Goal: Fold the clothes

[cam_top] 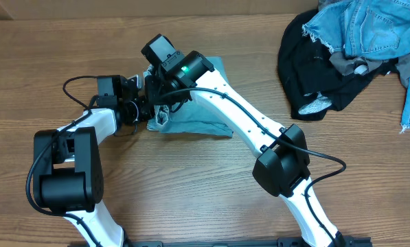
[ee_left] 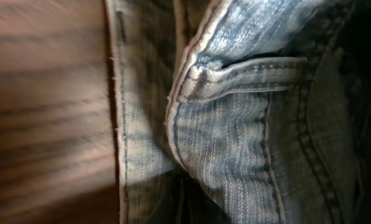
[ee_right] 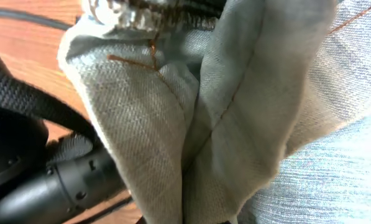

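The pale light-blue denim trousers lie bunched on the wooden table at centre, partly under my right arm. My left gripper is at their left edge. In the left wrist view the denim, with a pocket and stitched hem, fills most of the frame and hides the fingers, folding down into the jaws. My right gripper is just above the left one. It is shut on a raised fold of the trousers' pale inner side, which gathers into the jaws.
A pile of clothes sits at the back right: frayed mid-blue denim over a black garment and a grey piece. My left arm's black wrist is close beside the right gripper. Bare wood lies left of the hem.
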Available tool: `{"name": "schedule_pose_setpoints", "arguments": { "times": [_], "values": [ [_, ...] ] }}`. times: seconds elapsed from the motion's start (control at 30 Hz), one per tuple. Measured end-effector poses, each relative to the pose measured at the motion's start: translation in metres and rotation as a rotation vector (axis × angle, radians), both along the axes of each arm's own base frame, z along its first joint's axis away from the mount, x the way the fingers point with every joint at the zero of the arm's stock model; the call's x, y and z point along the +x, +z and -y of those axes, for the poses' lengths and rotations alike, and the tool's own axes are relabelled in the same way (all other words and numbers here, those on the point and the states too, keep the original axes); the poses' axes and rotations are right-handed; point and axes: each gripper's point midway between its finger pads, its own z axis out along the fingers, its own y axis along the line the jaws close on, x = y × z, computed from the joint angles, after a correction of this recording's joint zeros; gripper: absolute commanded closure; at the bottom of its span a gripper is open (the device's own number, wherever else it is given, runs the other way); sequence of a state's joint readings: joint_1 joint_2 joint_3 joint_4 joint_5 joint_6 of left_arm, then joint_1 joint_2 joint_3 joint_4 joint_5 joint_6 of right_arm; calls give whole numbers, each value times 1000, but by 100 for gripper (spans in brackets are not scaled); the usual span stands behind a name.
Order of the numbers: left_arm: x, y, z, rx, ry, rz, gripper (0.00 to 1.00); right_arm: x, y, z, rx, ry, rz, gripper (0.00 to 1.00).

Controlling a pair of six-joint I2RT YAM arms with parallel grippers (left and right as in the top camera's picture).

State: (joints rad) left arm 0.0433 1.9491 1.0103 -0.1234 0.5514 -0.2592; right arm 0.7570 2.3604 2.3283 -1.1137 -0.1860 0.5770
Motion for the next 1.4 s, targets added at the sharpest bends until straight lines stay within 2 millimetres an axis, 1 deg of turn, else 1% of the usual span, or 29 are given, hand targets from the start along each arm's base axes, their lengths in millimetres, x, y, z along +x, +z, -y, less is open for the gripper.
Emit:
{"name": "schedule_pose_setpoints", "arguments": {
  "times": [0.07,0.13,0.17,0.2,0.23,0.27,0.3,0.33,0.4,0.43,0.5,0.53,0.57,0.6,0.63,0.67,0.7,0.73,0.77,0.8,0.83,0.87,0.9,0.93,1.0,1.17,1.27,1.33,1.4],
  "values": [
    [-7,1,3,-33,-12,-26,96,5,1,1,-8,-12,26,96],
    [-17,10,-1,-44,-1,-63,89,9,2,1,-10,-19,41,96],
    [-18,18,-4,-41,5,-55,82,9,1,2,-13,-21,44,96],
    [-18,39,-10,-27,20,-19,77,10,2,2,-13,-22,46,96],
    [-16,63,-16,-13,31,39,76,10,1,2,-15,-23,45,96],
    [-15,79,-20,3,36,78,77,10,1,2,-16,-23,45,75],
    [-20,115,-27,34,52,153,78,10,1,2,-17,-23,46,25],
    [-23,133,-31,49,65,194,79,10,1,2,-16,-30,43,0],
    [-32,158,-36,68,84,238,79,10,4,-1,1,-13,50,0],
    [-44,189,-43,92,111,305,78,10,5,-4,16,-2,52,0],
    [-60,210,-50,126,145,336,77,10,16,-18,93,52,65,0],
    [-69,220,-53,145,162,350,74,10,25,-25,139,79,67,0],
    [-77,231,-55,164,177,380,69,13,36,-27,176,96,73,0],
    [-84,242,-57,178,187,409,60,18,48,-22,196,104,83,0],
    [-87,245,-58,185,194,417,47,25,60,-8,197,92,94,0],
    [-88,246,-58,193,196,420,30,35,75,18,170,50,100,0],
    [-86,244,-58,197,192,416,24,44,87,48,134,-4,112,0],
    [-81,239,-57,200,180,410,12,53,104,87,86,-77,128,0],
    [-72,233,-53,192,160,405,9,60,120,126,45,-153,144,8],
    [-64,225,-48,187,129,404,9,61,128,152,16,-199,145,42],
    [-53,218,-41,163,93,407,10,61,137,184,-19,-257,141,85],
    [-40,209,-32,131,52,414,16,59,144,215,-56,-312,135,96],
    [-29,195,-22,89,6,402,23,58,146,237,-82,-353,126,96],
    [-23,183,-14,54,-28,387,31,61,144,248,-96,-377,121,96],
    [-7,168,5,6,-109,416,44,63,127,259,-128,-398,83,96],
    [13,127,66,-10,-238,443,46,63,70,260,-193,-372,-24,96],
    [22,104,88,-1,-254,430,55,60,44,257,-203,-352,-69,96],
    [26,78,88,21,-228,370,59,57,31,255,-204,-340,-99,96],
    [30,52,76,78,-162,301,60,52,22,254,-204,-332,-128,96]
  ]
}}
